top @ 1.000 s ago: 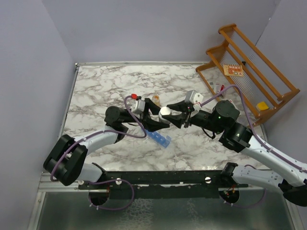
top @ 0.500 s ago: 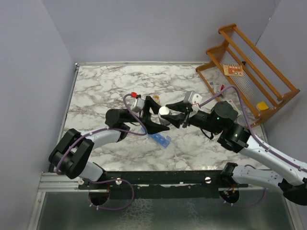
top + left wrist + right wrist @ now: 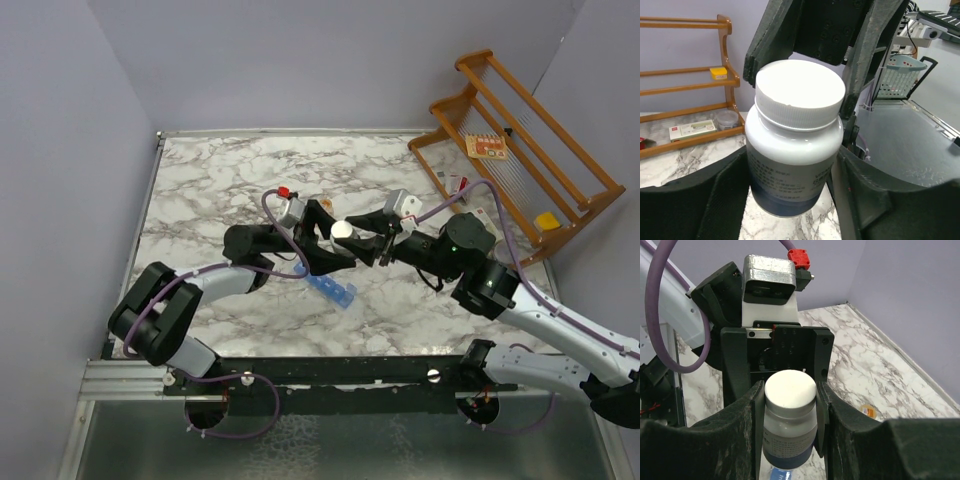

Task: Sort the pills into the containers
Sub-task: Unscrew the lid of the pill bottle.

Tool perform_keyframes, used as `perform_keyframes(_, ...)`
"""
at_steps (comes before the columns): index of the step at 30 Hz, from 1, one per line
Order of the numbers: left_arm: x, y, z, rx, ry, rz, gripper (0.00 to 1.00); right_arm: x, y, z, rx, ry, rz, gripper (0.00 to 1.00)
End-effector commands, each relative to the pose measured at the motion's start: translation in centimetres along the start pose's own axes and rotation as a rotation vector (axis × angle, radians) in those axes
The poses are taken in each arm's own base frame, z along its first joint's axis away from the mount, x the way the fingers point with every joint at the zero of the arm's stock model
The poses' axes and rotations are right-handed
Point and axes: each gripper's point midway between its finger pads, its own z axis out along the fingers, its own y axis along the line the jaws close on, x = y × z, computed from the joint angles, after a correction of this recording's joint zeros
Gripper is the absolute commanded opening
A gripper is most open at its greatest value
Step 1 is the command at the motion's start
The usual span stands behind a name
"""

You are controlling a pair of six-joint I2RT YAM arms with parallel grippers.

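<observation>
Shifted left claw slightly around white-capped pill bottle (grip unclear), clamped in right claw. Still capped, above blue pill organizer: no sorting yet.

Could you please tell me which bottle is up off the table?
The white-capped bottle, held in the right gripper; the amber bottle rests on the table.

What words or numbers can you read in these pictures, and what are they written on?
No text here can be read.
Label on the white-capped bottle: small print, too blurred to read.
White box on the wooden rack: a red mark and print, too small to read.
Orange card on the same rack: too small to read.
</observation>
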Motion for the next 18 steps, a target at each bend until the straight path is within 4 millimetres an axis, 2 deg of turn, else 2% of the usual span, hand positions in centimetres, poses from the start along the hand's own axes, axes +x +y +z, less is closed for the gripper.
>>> perform_keyframes(1, -1.32, -1.69, 0.24, 0.085, -0.022, 0.101, 0.59, -1.91, -1.20, 0.37, 0.053, -0.079, -0.025, 0.01)
perform_keyframes(8, -1.36, -1.61, 0.32, 0.087, -0.024, 0.100, 0.44, -1.54, -1.06, 0.62, 0.047, -0.076, -0.015, 0.01)
perform_keyframes(12, -1.57, -1.94, 0.33, 0.102, -0.032, 0.106, 0.66, -1.27, -0.95, 0.71, 0.042, -0.073, -0.011, 0.01)
perform_keyframes(18, -1.74, -2.09, 0.34, 0.108, -0.042, 0.113, 0.65, -1.15, -0.79, 0.80, 0.036, -0.075, -0.003, 0.01)
